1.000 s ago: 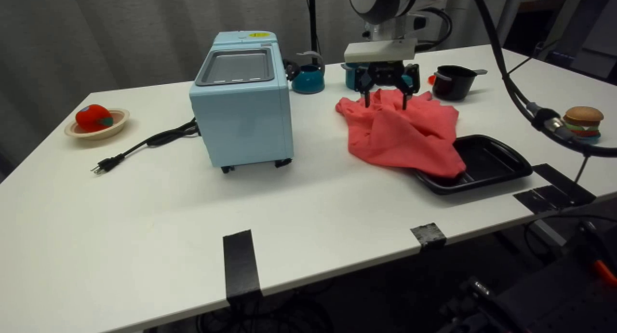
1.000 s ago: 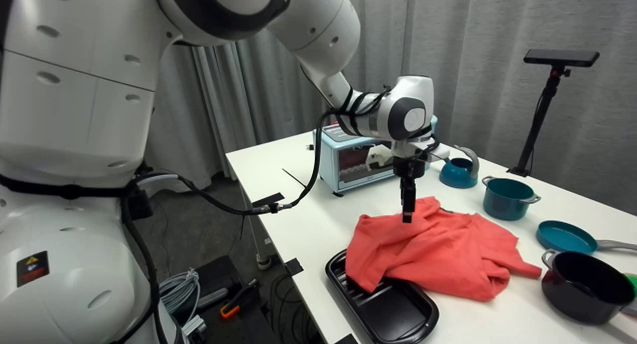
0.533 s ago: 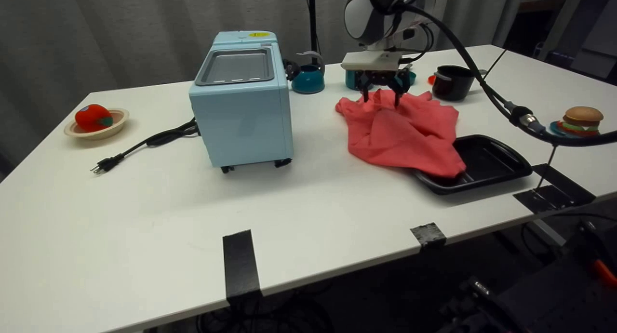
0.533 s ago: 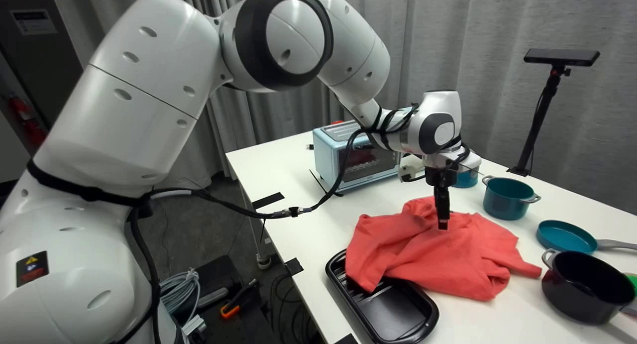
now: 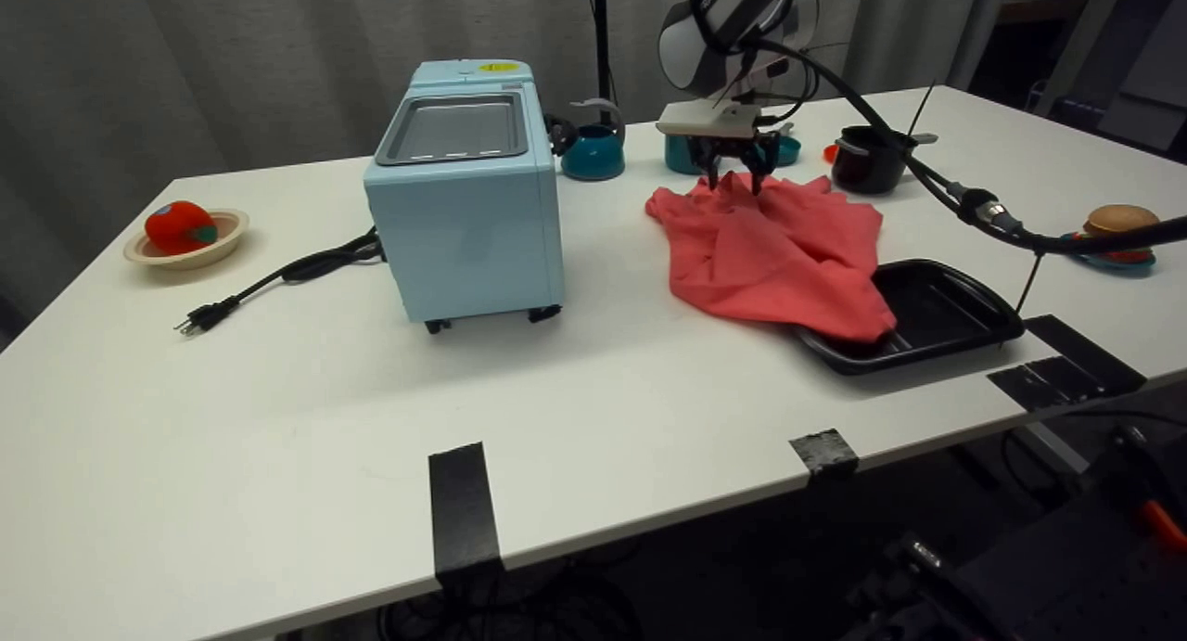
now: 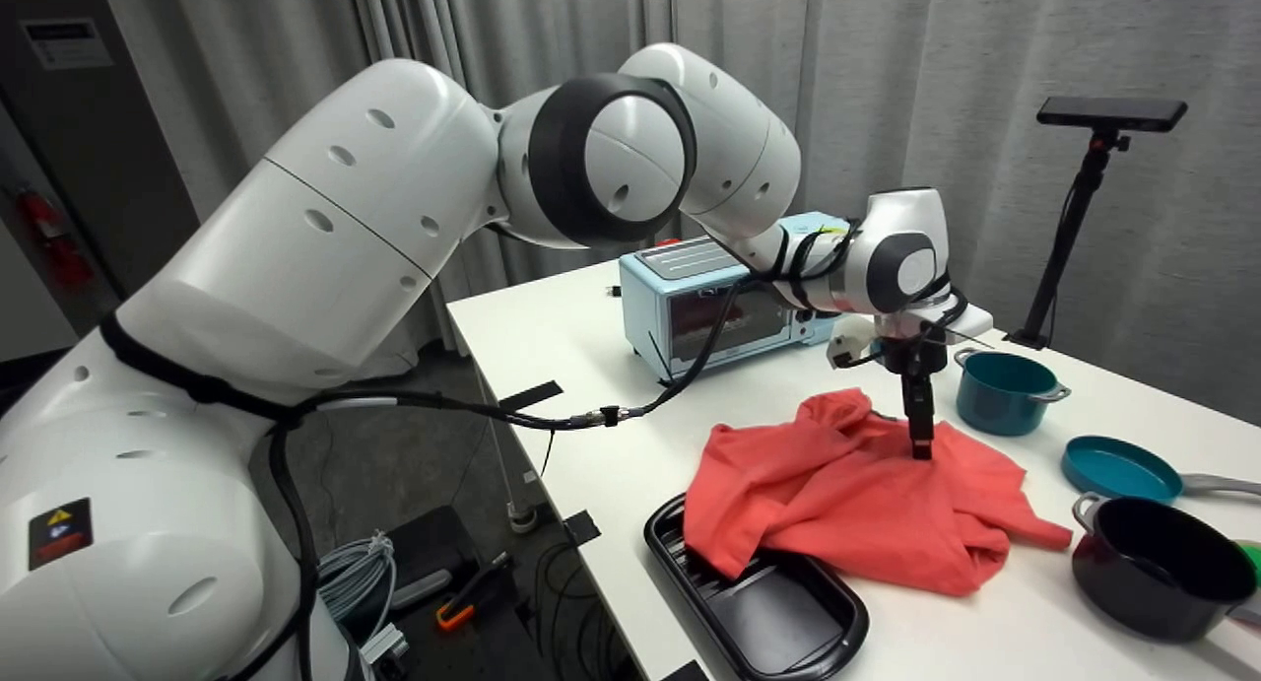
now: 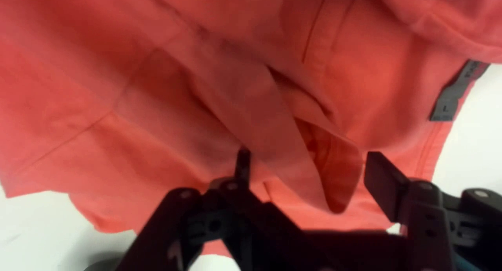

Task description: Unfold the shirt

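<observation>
The coral-red shirt [image 5: 779,261] lies crumpled on the white table in both exterior views [image 6: 857,513], with one part over the black tray [image 5: 955,312]. My gripper [image 5: 735,186] points down at the shirt's far part; it also shows in an exterior view [image 6: 922,449] low over the cloth. In the wrist view the gripper [image 7: 308,155] is open, with its fingers apart on either side of a raised fold of the shirt [image 7: 270,118]. The fingers are not closed on the cloth. A grey tag [image 7: 447,102] marked L shows at the shirt's edge.
A light blue toaster oven [image 5: 473,242] stands beside the shirt. A teal pot [image 6: 1005,395], a teal pan [image 6: 1118,467] and a black pot [image 6: 1162,573] stand near the shirt. A teal kettle [image 5: 593,154] is behind the oven. A toy burger [image 5: 1117,222] sits on a plate.
My gripper has moved away from the robot base across the shirt and lower toward the cloth. Its fingers look slightly closer together. The shirt has not visibly moved.
</observation>
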You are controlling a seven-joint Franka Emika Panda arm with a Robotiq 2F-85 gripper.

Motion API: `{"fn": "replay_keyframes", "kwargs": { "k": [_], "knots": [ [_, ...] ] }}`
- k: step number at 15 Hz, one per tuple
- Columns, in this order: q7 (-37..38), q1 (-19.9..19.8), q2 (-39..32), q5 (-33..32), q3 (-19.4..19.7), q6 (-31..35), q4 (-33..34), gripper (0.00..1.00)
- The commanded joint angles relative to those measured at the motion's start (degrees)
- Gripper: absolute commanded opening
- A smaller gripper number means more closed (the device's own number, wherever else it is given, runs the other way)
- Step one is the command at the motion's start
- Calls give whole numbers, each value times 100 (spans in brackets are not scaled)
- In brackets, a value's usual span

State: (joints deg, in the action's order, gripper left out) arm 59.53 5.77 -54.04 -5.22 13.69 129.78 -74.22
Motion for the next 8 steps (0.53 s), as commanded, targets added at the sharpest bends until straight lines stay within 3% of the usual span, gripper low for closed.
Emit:
{"fn": "replay_keyframes", "kwargs": {
  "k": [1,7,8],
  "knots": [
    [144,-50,-221,-35,32,-254,507,45],
    [80,-8,247,-59,31,-92,-32,0],
    [62,-6,347,-62,29,-70,-166,0]
  ]
}}
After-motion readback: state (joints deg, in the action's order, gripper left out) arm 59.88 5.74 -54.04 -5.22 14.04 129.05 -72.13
